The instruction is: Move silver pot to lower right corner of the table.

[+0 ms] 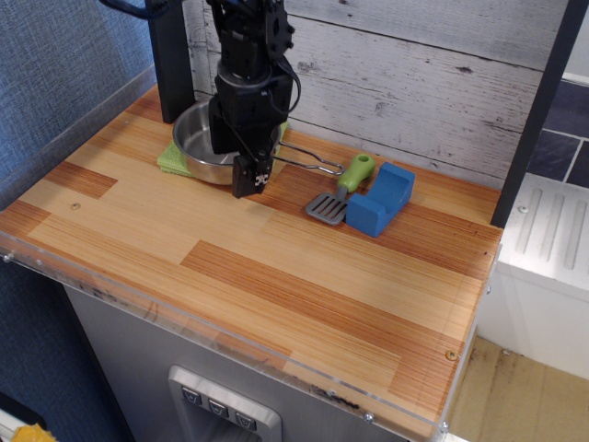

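- The jaws [241, 164] are pointing down over the right rim of the pot [195, 147]; one dark finger [250, 175] is reaching past the rim toward the counter [276, 276], but how far they are standing apart, and whether they are pinching the rim, cannot be told from this angle.
- The pot is sitting at about 11 o'clock on the counter, near the back wall, resting on a green cloth [171, 160].
- Its wire handle [308, 164] is pointing toward 3 o'clock, ending just beside the spatula [339, 191].
- The spatula is lying at about 1 o'clock, its green handle aiming back and its grey blade facing forward.
- A blue block [379, 199] is touching the spatula on its right side.
- The arm is blocking most of the pot's right half.
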`<state>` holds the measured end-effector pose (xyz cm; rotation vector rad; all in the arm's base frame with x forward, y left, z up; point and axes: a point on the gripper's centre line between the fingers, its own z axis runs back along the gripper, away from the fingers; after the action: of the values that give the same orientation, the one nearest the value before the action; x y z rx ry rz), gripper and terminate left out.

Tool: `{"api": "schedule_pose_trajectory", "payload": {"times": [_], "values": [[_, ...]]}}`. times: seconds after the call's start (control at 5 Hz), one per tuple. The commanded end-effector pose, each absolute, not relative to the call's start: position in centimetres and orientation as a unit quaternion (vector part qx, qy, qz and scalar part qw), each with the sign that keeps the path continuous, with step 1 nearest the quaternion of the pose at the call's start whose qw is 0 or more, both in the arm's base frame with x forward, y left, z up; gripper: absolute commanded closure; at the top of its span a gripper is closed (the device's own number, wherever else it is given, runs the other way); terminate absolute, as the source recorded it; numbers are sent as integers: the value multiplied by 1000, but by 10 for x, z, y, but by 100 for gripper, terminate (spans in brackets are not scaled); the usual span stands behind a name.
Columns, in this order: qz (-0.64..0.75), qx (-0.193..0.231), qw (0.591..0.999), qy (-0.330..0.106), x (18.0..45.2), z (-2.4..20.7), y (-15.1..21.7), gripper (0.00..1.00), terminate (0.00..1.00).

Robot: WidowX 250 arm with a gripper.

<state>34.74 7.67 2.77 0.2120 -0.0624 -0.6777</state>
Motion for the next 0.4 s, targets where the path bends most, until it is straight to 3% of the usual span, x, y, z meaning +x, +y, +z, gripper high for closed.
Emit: {"api": "schedule_pose_trajectory", "payload": {"times": [0.0, 0.2], "values": [[-307, 90, 946, -40, 349, 30, 93, 100, 0], [-293, 83, 951, -48, 348, 29, 98, 100, 0]]}}
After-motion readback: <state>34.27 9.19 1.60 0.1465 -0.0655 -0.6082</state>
